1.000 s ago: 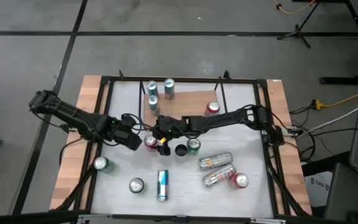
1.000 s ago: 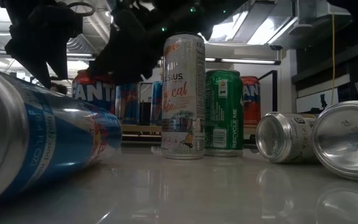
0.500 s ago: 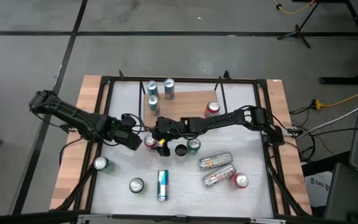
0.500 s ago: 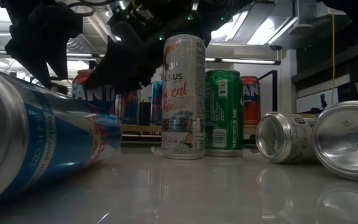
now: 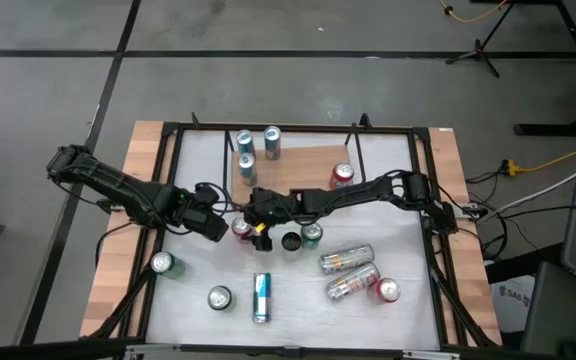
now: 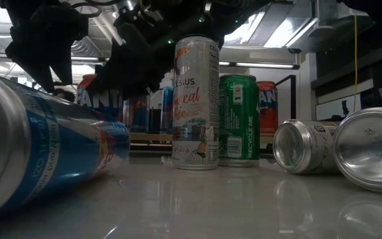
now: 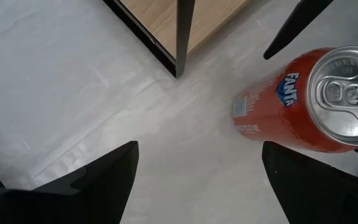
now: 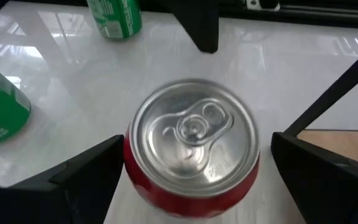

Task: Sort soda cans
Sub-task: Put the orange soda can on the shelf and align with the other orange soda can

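Over the last second the right end effector point(image 5: 249, 227) has crept down around the red can point(image 5: 240, 228) mid-surface point(image 5: 298, 310), fingers spread, not yet gripping (grasp seems imminent). The left end effector point(image 5: 221, 227) waits open beside it.

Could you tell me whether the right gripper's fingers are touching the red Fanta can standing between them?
Apart. In the right wrist view the red Fanta can stands between the right gripper's open fingers, with white table visible on both sides.
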`<state>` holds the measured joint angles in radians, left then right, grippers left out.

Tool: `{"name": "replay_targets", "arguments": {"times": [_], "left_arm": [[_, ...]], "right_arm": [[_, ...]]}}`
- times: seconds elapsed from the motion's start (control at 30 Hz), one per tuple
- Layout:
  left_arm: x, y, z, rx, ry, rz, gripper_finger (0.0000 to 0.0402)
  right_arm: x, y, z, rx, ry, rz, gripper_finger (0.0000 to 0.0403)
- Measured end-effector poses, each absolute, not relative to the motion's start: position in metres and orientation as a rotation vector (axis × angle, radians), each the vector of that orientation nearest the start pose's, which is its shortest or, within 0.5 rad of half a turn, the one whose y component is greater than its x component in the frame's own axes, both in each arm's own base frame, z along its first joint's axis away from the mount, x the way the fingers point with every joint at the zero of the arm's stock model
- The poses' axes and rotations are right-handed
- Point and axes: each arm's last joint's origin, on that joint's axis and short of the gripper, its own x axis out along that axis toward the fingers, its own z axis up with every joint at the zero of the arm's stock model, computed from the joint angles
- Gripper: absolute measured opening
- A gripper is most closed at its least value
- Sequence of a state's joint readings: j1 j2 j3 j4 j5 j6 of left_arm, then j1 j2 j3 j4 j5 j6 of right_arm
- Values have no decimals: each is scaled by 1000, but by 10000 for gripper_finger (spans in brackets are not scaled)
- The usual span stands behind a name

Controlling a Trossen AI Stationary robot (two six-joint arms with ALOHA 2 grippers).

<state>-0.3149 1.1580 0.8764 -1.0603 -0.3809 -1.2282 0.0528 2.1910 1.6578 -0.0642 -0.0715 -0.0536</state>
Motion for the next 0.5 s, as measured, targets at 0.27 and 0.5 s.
{"name": "replay_targets", "arguments": {"times": [0.27, 0.5], "left_arm": [[182, -48, 243, -605, 1006, 779, 335], [182, -48, 243, -606, 1006, 779, 335]], "right_arm": [[495, 28, 192, -46, 583, 137, 355], [495, 29, 192, -40, 579, 159, 282]]}}
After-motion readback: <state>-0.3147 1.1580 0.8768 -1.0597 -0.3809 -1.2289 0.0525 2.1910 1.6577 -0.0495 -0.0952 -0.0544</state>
